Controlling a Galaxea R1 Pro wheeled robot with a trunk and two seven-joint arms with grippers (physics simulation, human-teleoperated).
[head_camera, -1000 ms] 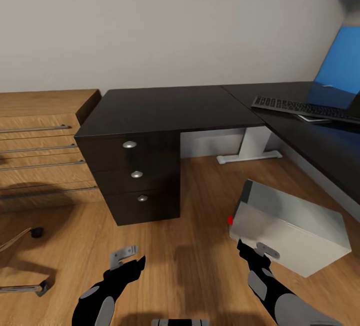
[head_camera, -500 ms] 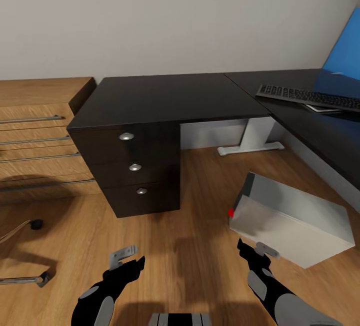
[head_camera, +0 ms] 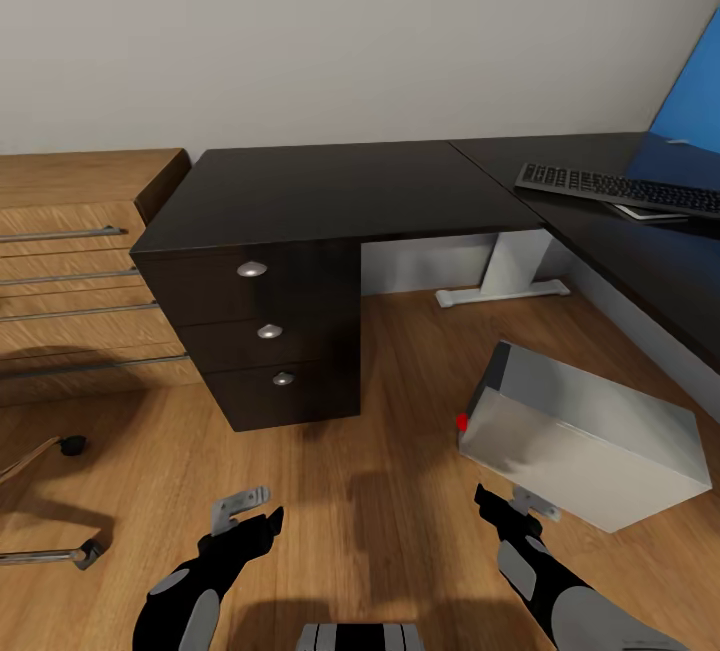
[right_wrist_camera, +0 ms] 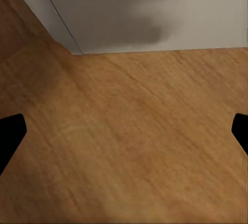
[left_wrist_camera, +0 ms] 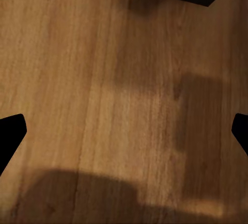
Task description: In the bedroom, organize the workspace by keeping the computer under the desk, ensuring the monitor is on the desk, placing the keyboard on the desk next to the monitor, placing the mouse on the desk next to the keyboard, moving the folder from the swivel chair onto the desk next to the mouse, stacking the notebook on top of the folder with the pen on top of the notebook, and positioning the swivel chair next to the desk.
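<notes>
While computer [head_camera: 580, 446] sits skewed on wood floor [head_camera: 390, 491] out from under desk [head_camera: 330, 196], both arms hang low, empty. Left gripper [head_camera: 243, 516] fingers apart over bare floor; right gripper [head_camera: 508, 509] fingers apart just short of case. Keyboard [head_camera: 620, 190] on desk's right wing. Chair base [head_camera: 45, 556] at left. Risk: 1-sided push could spin case into 3-drawer unit [head_camera: 265, 331] or white leg [head_camera: 505, 276].
</notes>
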